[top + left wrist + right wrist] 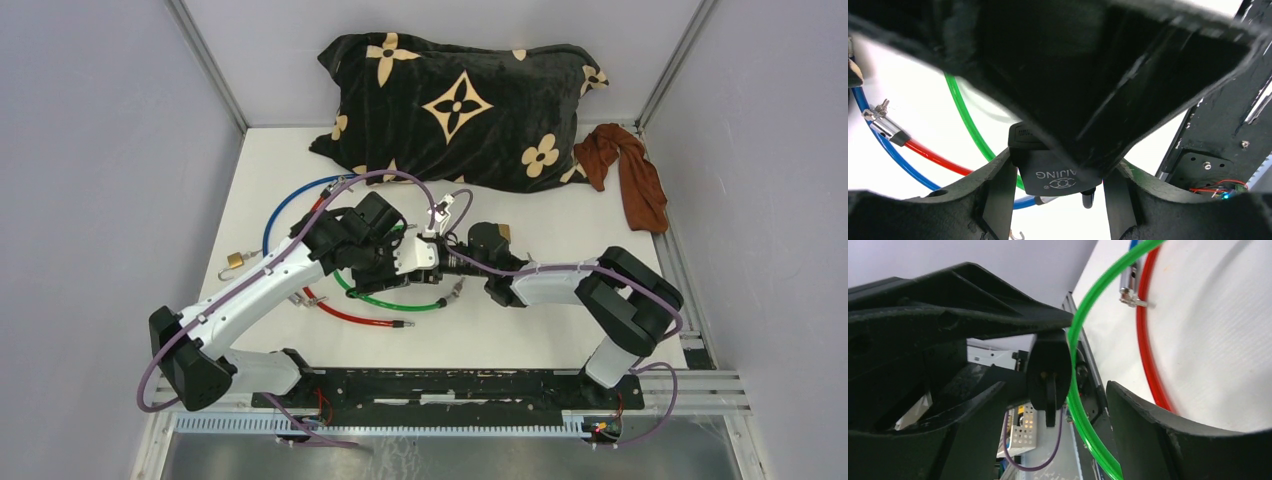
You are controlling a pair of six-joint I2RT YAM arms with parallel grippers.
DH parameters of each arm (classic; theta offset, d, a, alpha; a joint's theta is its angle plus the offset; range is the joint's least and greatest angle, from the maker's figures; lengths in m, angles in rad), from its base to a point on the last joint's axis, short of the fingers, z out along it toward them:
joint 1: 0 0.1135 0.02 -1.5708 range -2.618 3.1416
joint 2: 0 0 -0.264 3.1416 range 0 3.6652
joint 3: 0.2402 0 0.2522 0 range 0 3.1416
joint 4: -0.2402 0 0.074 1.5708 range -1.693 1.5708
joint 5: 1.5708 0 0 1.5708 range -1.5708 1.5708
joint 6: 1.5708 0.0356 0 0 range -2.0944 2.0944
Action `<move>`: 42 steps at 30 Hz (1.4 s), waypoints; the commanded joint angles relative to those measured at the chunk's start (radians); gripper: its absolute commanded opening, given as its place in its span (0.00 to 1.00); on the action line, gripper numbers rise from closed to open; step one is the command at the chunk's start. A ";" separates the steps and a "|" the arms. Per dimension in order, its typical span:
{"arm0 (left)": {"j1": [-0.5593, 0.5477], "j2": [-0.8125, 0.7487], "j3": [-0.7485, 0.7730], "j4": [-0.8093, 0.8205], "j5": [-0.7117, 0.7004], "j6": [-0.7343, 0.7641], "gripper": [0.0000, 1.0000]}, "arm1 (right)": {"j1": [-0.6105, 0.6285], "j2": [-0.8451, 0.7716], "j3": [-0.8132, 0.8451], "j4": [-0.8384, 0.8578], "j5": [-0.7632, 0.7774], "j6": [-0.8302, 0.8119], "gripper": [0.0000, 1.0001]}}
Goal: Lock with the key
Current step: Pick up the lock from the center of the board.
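The left gripper (1060,167) is clamping the black lock (1053,181), holding it mid-table above the green cable (1072,365). The right gripper (1054,387) is hovering just right of it, fingers standing apart around the lock's end.

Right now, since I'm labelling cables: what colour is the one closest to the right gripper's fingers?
Green cable, clearest from the right wrist.

Light is bright and even from above; shadows on the table (480,340) are faint. In my wrist views the table blows out white, while my fingers (993,200), close to the lens, are dark, blurred masses.
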 commanded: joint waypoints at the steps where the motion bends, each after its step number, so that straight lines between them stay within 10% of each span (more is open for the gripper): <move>1: -0.016 -0.040 0.030 0.131 0.048 0.001 0.02 | 0.011 0.009 -0.041 0.361 0.051 0.208 0.78; 23: -0.017 -0.036 0.062 0.145 0.110 -0.036 0.02 | 0.026 -0.002 -0.039 0.151 0.111 0.143 0.70; 31: -0.017 -0.041 0.044 0.146 0.104 -0.035 0.02 | 0.026 -0.005 -0.019 0.178 0.099 0.154 0.01; 34: -0.017 -0.042 0.037 0.152 0.091 -0.046 0.02 | 0.026 -0.025 -0.022 0.179 0.098 0.147 0.00; 39: -0.013 -0.064 0.002 0.140 0.014 -0.066 0.98 | 0.019 -0.057 -0.053 0.230 0.095 0.170 0.00; 42: 0.033 -0.132 -0.031 0.125 0.005 -0.062 1.00 | 0.005 -0.079 -0.086 0.241 0.105 0.177 0.00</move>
